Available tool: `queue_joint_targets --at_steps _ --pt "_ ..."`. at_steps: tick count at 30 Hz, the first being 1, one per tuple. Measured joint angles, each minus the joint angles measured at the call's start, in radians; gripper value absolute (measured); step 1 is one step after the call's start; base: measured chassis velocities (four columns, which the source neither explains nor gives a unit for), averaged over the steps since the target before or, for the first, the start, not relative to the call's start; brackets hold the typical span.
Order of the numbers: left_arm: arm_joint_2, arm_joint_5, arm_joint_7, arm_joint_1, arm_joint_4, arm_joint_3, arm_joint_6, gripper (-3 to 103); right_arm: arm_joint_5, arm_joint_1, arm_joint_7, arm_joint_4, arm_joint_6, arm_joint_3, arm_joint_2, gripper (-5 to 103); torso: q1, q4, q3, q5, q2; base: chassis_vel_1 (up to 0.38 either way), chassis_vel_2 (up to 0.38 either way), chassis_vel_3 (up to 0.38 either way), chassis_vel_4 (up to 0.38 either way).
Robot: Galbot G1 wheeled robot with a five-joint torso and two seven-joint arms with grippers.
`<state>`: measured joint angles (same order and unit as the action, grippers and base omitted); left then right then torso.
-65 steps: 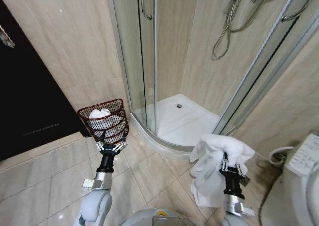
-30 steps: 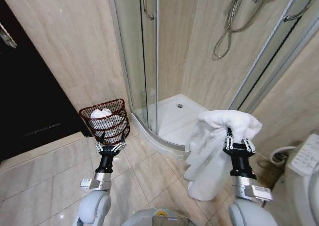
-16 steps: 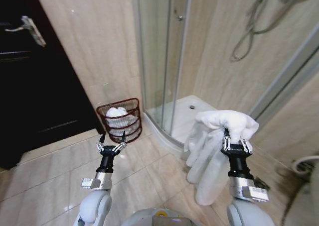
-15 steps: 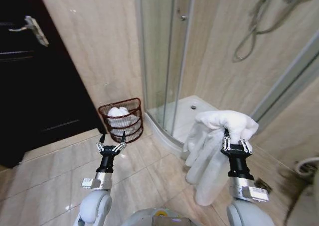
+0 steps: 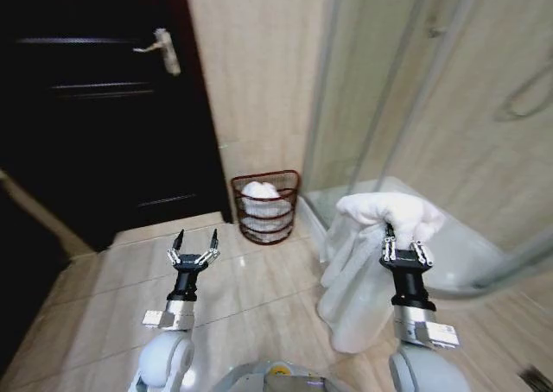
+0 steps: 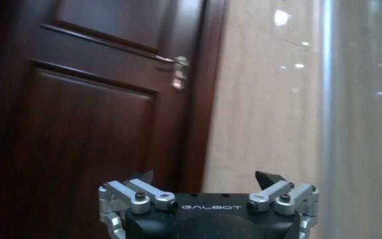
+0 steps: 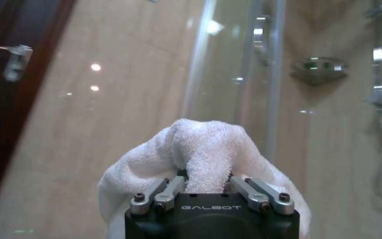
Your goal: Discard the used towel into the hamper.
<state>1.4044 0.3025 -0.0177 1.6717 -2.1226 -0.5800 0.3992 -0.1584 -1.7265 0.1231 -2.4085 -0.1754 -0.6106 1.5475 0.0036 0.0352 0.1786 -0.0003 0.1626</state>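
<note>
Door (image 5: 95,107): dark wood, on your far left, its lever handle (image 5: 160,48) near the tiled wall.
Left claw (image 5: 193,247): you hold it upright over the floor tiles (image 5: 112,280), fingers spread wide, nothing between them.
Hamper (image 5: 266,207): reddish-brown wire basket standing on the floor against the wall, between the door and the glass shower screen (image 5: 380,107); a white cloth (image 5: 259,192) already lies inside.
Towel (image 5: 359,262): white, draped over your right claw, hanging down on its left side, well apart from the hamper.
Right claw (image 5: 405,249): raised, fingers pinched on the towel's top fold.
</note>
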Motion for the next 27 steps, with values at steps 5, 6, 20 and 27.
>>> queue_joint_targets --at_steps 5,6,20,27 --pt "0.001 -0.005 0.001 0.0 0.008 0.004 0.019 100 0.005 0.009 0.007 0.006 0.001 0.0 -0.005 21 0.0 0.0 0.0 0.0003 0.0 0.235 0.248 -0.133 -0.114" --pt "0.001 -0.011 0.001 0.001 0.009 0.006 0.021 100 0.008 0.012 0.008 0.009 0.001 -0.001 -0.006 21 0.0 -0.0002 0.0 0.0 0.0 0.189 0.18 -0.18 -0.128" --pt "0.012 -0.022 0.002 -0.005 0.025 0.023 0.021 100 0.037 0.034 0.025 0.033 -0.025 -0.01 -0.013 21 0.0 -0.0005 0.0 0.0005 0.0 0.024 0.025 -0.028 -0.018" --pt "0.019 -0.023 0.003 -0.008 0.03 0.033 0.025 100 0.101 0.005 -0.076 0.031 -0.043 -0.03 -0.009 21 0.0 -0.0005 0.0 0.0003 0.0 0.0 0.0 0.0 0.0"
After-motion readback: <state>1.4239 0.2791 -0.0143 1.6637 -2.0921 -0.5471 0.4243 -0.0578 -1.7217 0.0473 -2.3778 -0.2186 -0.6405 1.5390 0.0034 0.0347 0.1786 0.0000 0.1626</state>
